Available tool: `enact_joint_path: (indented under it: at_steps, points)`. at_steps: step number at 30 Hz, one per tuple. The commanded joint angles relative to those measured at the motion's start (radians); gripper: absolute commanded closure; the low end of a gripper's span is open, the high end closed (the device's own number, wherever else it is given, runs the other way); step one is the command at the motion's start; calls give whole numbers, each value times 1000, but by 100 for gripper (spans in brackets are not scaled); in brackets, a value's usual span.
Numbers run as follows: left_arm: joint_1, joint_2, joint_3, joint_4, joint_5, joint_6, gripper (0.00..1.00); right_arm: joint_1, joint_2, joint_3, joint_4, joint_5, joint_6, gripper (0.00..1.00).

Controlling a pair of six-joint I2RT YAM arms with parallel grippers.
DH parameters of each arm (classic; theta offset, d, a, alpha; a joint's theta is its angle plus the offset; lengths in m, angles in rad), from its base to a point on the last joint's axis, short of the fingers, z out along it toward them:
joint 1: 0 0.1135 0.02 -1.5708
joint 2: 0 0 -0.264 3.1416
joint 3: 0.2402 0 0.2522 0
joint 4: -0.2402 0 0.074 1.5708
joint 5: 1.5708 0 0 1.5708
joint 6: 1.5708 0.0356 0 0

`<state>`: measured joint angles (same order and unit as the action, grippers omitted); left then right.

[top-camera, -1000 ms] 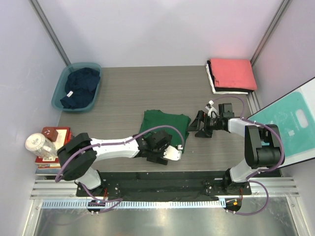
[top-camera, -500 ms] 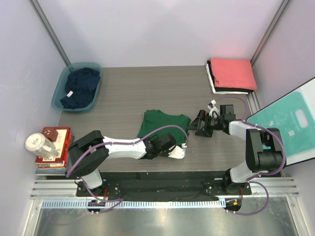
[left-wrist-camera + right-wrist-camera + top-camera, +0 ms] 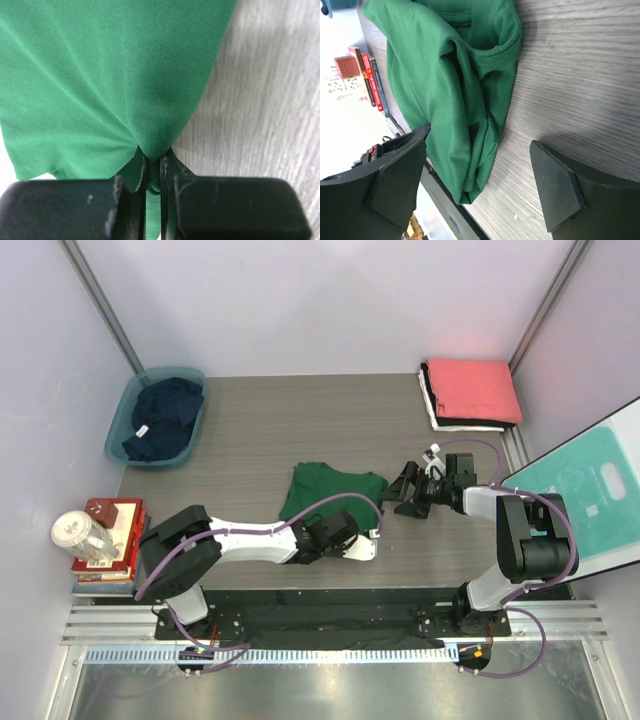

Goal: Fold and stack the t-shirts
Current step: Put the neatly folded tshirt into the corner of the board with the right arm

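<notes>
2 left jaws pinch the dark green t-shirt [image 3: 110,80]

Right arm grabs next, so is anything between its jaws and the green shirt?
Nothing visible: only bare table separates the right gripper from the green t-shirt. The left gripper pinches its near edge, outside that path.
</notes>
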<state>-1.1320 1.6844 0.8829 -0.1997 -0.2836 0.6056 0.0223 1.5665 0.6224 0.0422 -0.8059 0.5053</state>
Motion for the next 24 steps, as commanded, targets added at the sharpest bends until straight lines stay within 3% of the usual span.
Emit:
enact_joint_path:
  at_steps: [1, 11, 24]
  points:
    - [23, 17, 65, 42, -31, -18, 100, -2, 21, 3, 76, -1, 45, 10]
    - [32, 64, 198, 23, -35, -55, 100, -2, 104, 43, 137, 7, 110, 11]
    - [60, 98, 240, 32, -57, -63, 100, 8, 217, 142, 173, 5, 148, 11]
